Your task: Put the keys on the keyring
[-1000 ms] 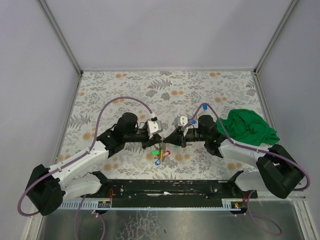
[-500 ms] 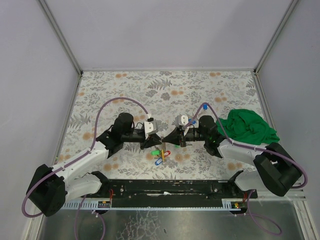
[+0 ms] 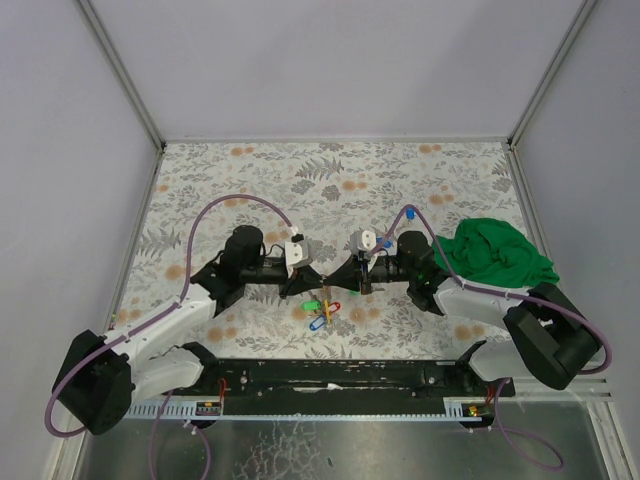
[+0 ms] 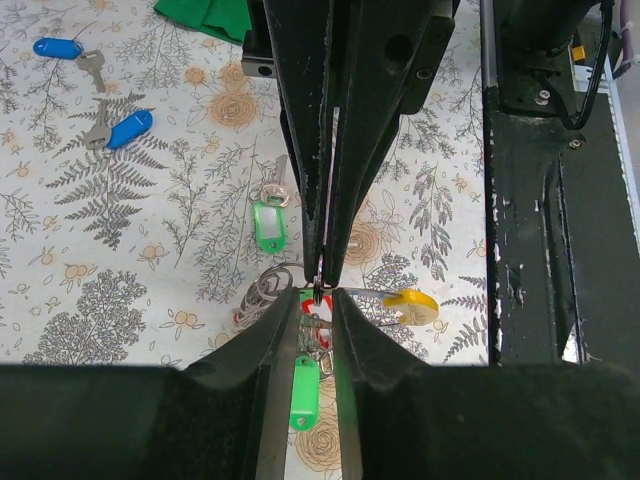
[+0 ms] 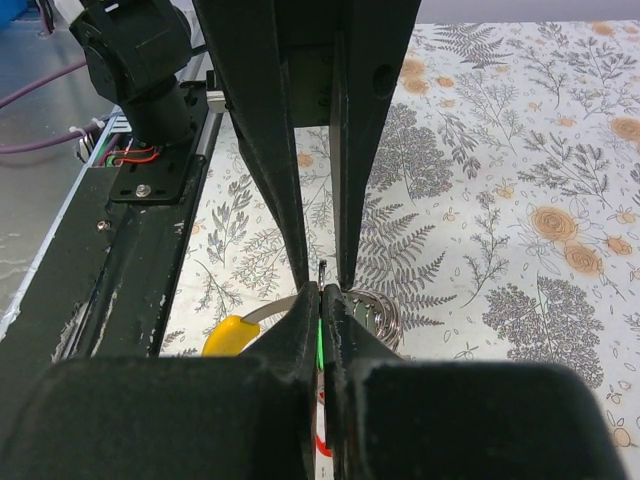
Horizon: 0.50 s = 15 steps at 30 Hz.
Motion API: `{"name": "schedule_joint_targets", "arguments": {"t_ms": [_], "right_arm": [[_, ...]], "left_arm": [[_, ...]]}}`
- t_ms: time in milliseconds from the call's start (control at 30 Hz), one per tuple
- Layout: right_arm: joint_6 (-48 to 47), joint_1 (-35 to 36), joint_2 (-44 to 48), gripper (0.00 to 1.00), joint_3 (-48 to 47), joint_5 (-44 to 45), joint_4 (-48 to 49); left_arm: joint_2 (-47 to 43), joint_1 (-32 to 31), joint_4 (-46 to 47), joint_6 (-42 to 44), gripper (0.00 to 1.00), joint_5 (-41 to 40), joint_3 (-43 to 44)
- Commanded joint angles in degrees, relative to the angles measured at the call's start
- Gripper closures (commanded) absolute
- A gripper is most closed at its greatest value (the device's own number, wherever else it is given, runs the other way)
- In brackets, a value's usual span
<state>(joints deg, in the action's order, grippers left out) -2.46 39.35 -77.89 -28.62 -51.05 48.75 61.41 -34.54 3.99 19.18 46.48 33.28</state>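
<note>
- Table: busy floral print. Thin grey metal reads poorly against it, so a dropped ring or key could be misjudged on a re-grasp.
- Green cloth: heaped at the right of the top view, beside the right arm. Risk: a wide swing of that arm drags it over the two blue-tagged keys, which lie loose at the upper left of the left wrist view.
- Left gripper: fingers a narrow slit apart at lower centre of its own view. Cannot tell whether they bear on anything. Risk: its tips are nose to nose with the other gripper, so any sideways nudge means finger hitting finger.
- Right gripper: fingers pressed together, with a thin dark sliver poking up at the tips. Cannot tell what that sliver is. Risk: so fine a pinch may slip or twist out.
- Keyring: held up in the air, its coil just left of the meeting fingertips in the left wrist view, with tagged keys bunched around it. Risk: the coil likely needs prying apart to admit a key, and it could spring closed or twist away.
- Keys: green-tagged key above the ring, yellow-tagged key to its right, both near; the blue pair well apart. Risk: tags tangle and the wrong key gets dragged.
</note>
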Motion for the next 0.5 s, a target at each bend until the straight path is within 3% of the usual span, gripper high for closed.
{"name": "schedule_joint_targets", "arguments": {"t_ms": [0, 100, 233, 300, 400, 467], "right_arm": [[0.7, 0.1, 0.0, 1.0, -0.5, -2.7, 4.8], [0.8, 0.1, -0.4, 1.0, -0.9, -3.7, 4.5], [0.8, 0.1, -0.3, 1.0, -1.3, -5.0, 3.1], [0.3, 0.1, 0.4, 1.0, -1.3, -4.7, 2.1], [-0.9, 0.1, 2.0, 0.95, -1.3, -3.7, -0.7], [-1.3, 0.1, 3.4, 0.87, -1.0, -2.3, -2.8]], "left_arm": [[1.1, 0.3, 4.5, -0.9, 0.83, 1.6, 0.1], [1.7, 0.2, 5.3, -1.5, 0.87, 1.8, 0.2], [2.9, 0.3, 5.9, -2.4, 0.99, 1.4, 0.3], [3.0, 0.3, 6.5, -3.1, 1.0, 0.8, 0.1], [2.0, 0.3, 7.7, -4.2, 1.0, -0.6, -0.9], [1.4, 0.3, 7.8, -4.6, 1.0, -1.4, -1.5]]}}
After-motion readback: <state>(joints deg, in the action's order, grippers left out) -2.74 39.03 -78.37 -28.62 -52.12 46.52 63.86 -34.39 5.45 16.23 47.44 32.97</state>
